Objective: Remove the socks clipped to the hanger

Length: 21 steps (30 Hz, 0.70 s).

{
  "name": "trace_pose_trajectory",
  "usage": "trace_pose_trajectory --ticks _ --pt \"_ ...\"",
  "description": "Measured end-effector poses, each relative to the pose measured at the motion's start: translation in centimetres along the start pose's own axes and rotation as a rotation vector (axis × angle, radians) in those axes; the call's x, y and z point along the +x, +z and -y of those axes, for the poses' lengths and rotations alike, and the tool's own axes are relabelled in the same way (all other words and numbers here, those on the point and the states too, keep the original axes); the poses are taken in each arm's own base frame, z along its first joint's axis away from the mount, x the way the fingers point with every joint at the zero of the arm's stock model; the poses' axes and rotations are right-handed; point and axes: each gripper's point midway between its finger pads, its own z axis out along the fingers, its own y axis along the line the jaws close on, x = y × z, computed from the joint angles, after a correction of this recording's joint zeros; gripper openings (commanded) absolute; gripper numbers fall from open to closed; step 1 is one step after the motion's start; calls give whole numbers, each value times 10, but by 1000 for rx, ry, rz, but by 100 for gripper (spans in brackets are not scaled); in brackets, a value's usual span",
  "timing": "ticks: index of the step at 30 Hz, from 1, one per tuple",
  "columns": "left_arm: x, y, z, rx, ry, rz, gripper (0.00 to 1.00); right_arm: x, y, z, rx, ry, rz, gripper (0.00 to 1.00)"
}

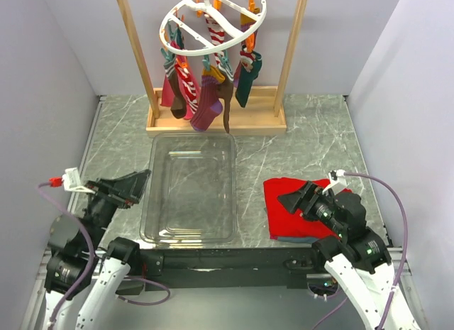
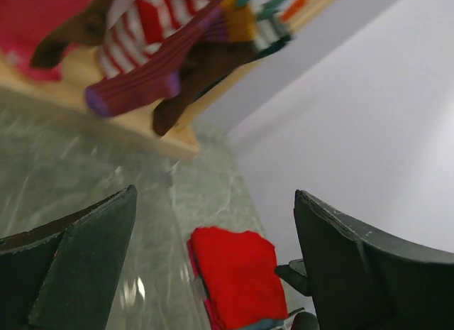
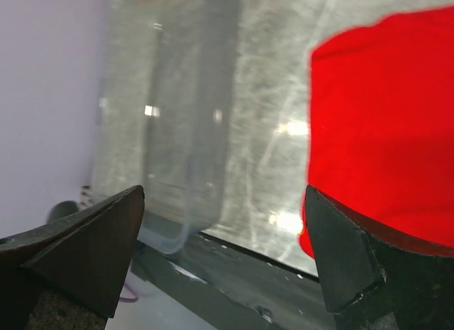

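Several small socks hang clipped to a white round hanger on a wooden frame at the back: magenta-purple, red-and-white striped, brown, dark teal. They also show in the left wrist view. My left gripper is open and empty, raised at the near left beside the clear tray. My right gripper is open and empty, over the left edge of the red folded cloth.
A clear plastic tray lies on the marble table between the arms; it also shows in the right wrist view. The red folded cloth shows in the left wrist view and right wrist view. The wooden base stands behind the tray.
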Motion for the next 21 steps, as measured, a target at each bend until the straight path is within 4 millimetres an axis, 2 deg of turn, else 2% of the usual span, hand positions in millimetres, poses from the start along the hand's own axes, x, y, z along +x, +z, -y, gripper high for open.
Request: trace_pose_trajectory --ticks 3,6,14,17,21 --pt "13 3 -24 -143 -50 -68 96 1 -1 7 54 1 -19 100" --pt "25 5 -36 -204 -55 -130 96 -4 -5 2 54 -11 -13 100" --pt "45 5 -29 -146 -66 -226 96 -5 -7 -21 -65 -86 -39 100" --pt "55 10 -31 -140 -70 -273 96 -11 5 -30 -94 -109 -54 100" --pt "65 24 -30 -114 -70 -329 96 -20 36 -42 -124 -138 -87 100"
